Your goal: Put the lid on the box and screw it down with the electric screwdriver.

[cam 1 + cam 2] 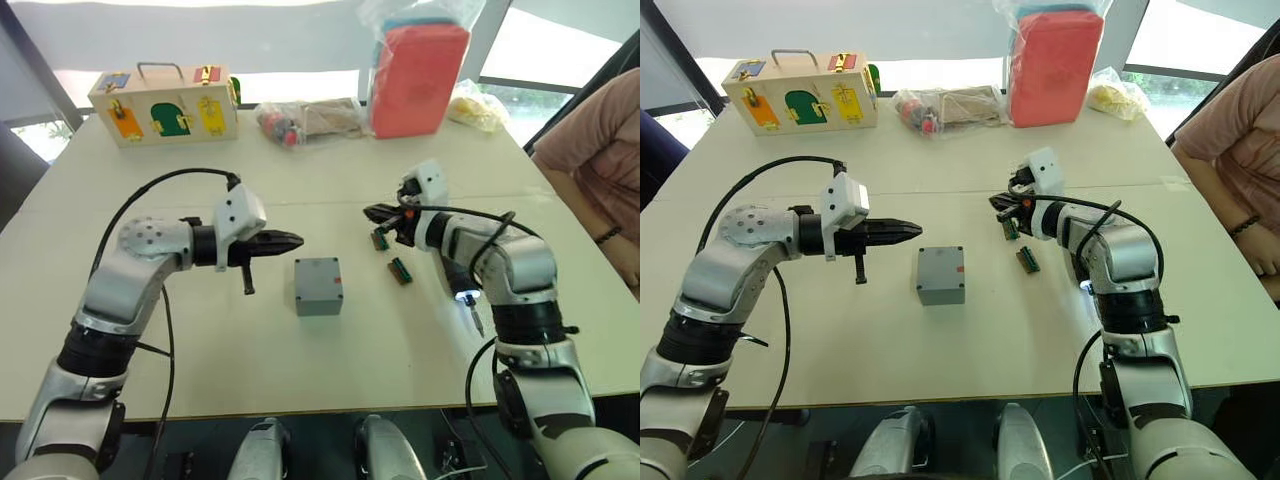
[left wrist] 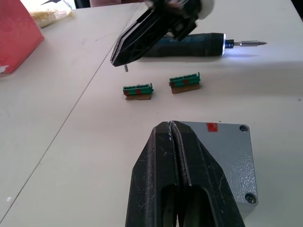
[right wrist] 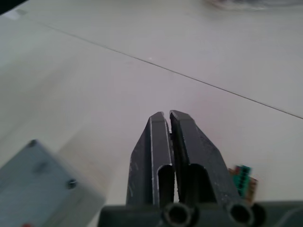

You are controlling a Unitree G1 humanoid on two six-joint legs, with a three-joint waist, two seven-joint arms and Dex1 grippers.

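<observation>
The grey box (image 1: 320, 303) stands at the table's middle with the lid (image 1: 318, 272) lying flat on top; screw heads show in the lid's corners (image 2: 243, 128). My left gripper (image 1: 298, 240) hovers just left of the box, shut and holding nothing, its tips pointing at it. My right gripper (image 1: 368, 211) is also shut but holding a small screw, to the right of and behind the box, over the green connectors. The electric screwdriver (image 2: 189, 45) lies on the table under my right forearm, its tip light (image 1: 467, 297) on and its bit (image 2: 246, 43) pointing away from the box.
Two green connector blocks (image 1: 381, 239) (image 1: 400, 270) lie right of the box. At the far edge stand a wooden latch box (image 1: 165, 100), a plastic bag of parts (image 1: 310, 120), a red pack (image 1: 418, 78) and a yellow bag (image 1: 475, 105). A person (image 1: 600, 170) sits at the right.
</observation>
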